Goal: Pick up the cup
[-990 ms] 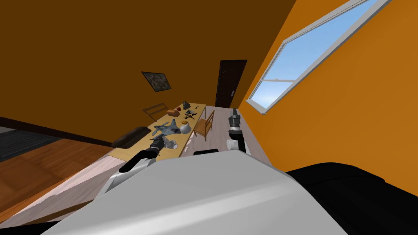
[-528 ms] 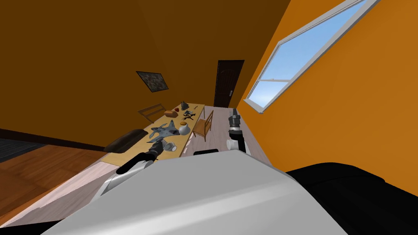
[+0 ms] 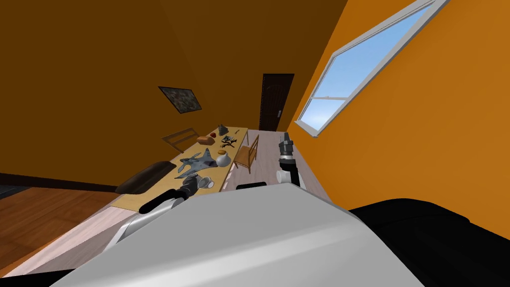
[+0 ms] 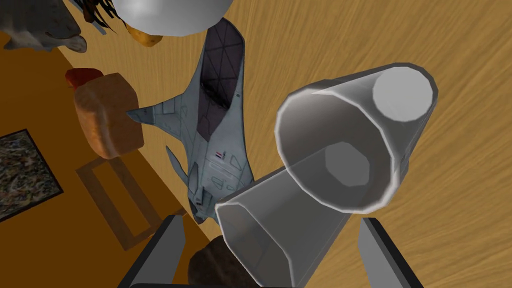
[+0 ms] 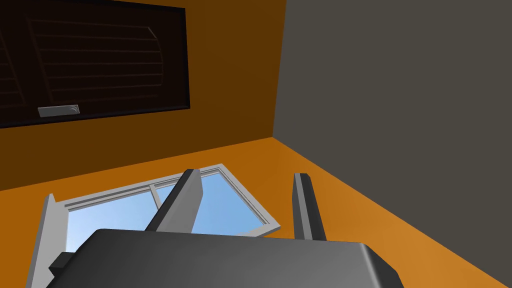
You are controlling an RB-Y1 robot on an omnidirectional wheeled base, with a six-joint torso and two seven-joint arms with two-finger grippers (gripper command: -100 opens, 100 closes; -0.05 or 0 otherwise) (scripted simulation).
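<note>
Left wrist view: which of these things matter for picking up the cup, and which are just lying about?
Job:
- grey cup, on its side
- left gripper, open

Lying about:
- toy jet
- bread loaf
- round white vase

I read: cup [image 4: 350, 150] translucent grey, glassy, smooth faceted wall | second cup [image 4: 265, 235] same glassy finish | table [image 4: 450, 225] matt tan wood, visible grain | model jet [image 4: 215, 130] matt grey paint, fine panel lines | bread loaf [image 4: 107, 117], 12 o'clock from cup in head view, rough brown crust | left gripper [image 4: 271, 219] fingers [image 4: 167, 250] smooth matt grey
</note>
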